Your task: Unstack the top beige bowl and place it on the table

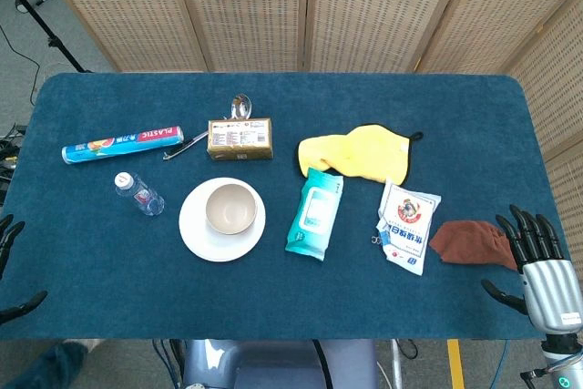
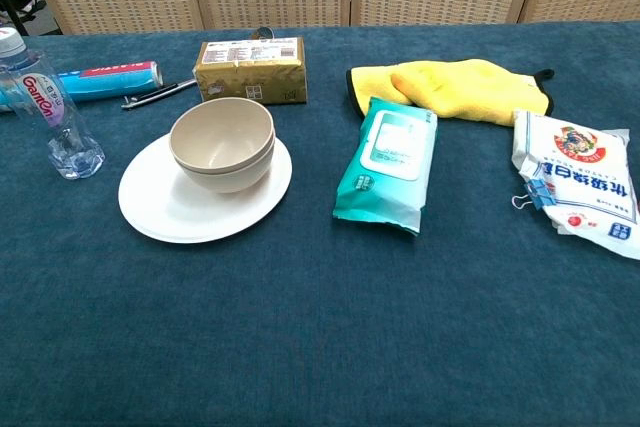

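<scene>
Two beige bowls (image 1: 230, 208) (image 2: 222, 141) sit stacked, one nested in the other, on a white plate (image 1: 195, 230) (image 2: 160, 209) left of the table's middle. My right hand (image 1: 536, 259) hovers at the table's near right edge with its fingers spread and nothing in it, far from the bowls. Only dark fingertips of my left hand (image 1: 9, 266) show at the near left edge, apart and holding nothing. The chest view shows neither hand.
Around the plate lie a small water bottle (image 1: 139, 194) (image 2: 50, 107), a blue wrap roll (image 1: 122, 145), a gold box (image 1: 240, 138) with a spoon (image 1: 240, 107) behind it, a teal wipes pack (image 1: 315, 214), a yellow cloth (image 1: 357, 152), a white bag (image 1: 408, 225) and a brown cloth (image 1: 470, 243).
</scene>
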